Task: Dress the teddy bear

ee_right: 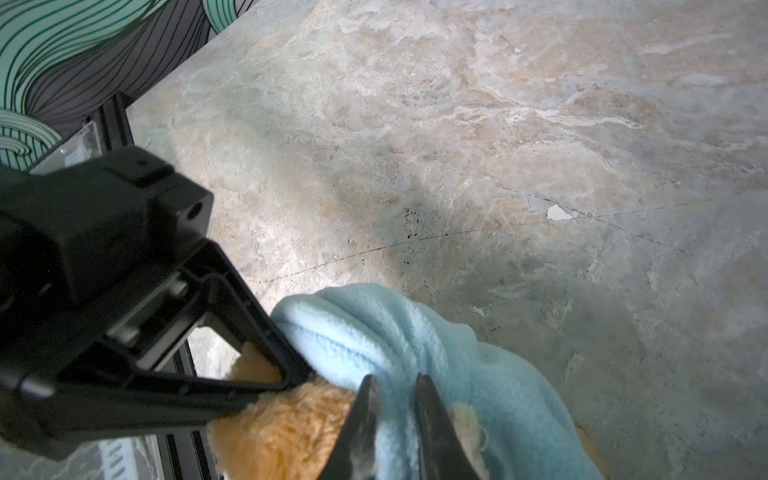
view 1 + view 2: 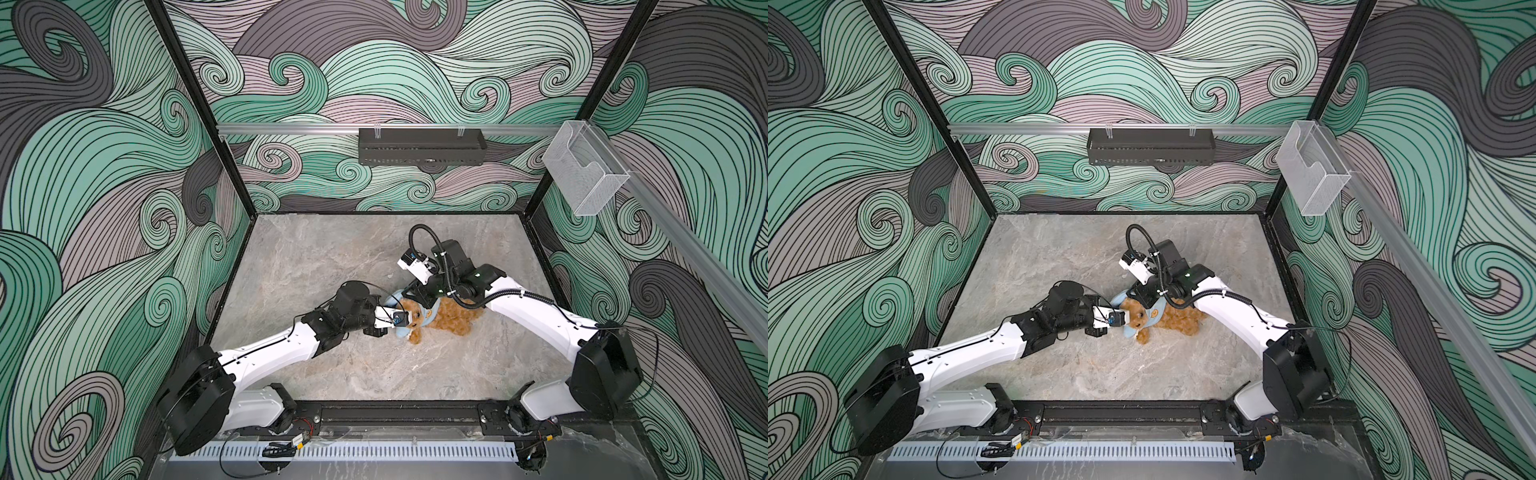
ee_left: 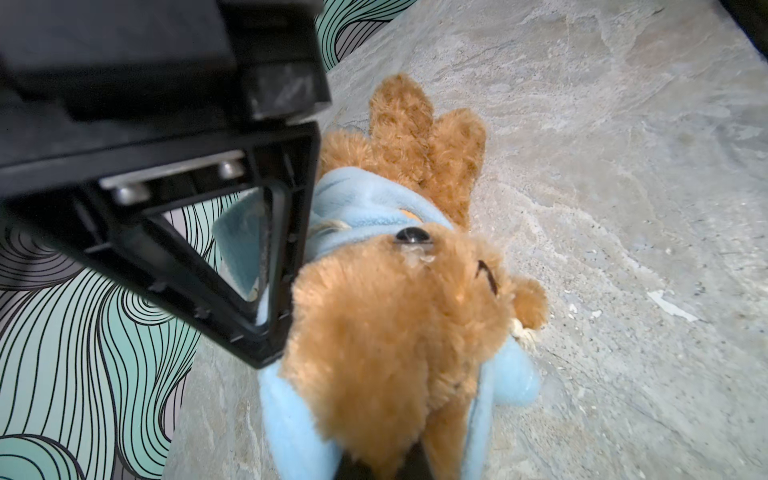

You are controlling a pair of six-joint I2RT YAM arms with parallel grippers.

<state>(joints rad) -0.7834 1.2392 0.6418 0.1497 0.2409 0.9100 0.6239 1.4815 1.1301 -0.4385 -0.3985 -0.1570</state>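
So the small golden-brown plush teddy bear is lying about mid-slab on the grey marble-look tabletop, with a light blue fleece shirt bunching around its head and shoulders.

The left claw is coming in at the bear's head end. Its wrist view is showing it squeezed together on the shirt's edge right by the head fur. That same view is also giving you a shiny dark bead on the face, a stitched mouth and two bare furry limbs past the shirt.

The right claw is sitting over the bear's shoulder. From above its tips are tucked under the wrist, but its own camera is catching them pinching a fold of the blue fleece.

A top view is showing a brown patch on the shirt.

Bare marble is lying all around the bear, every slab edge well apart from it. The right forearm is crossing just over its body.
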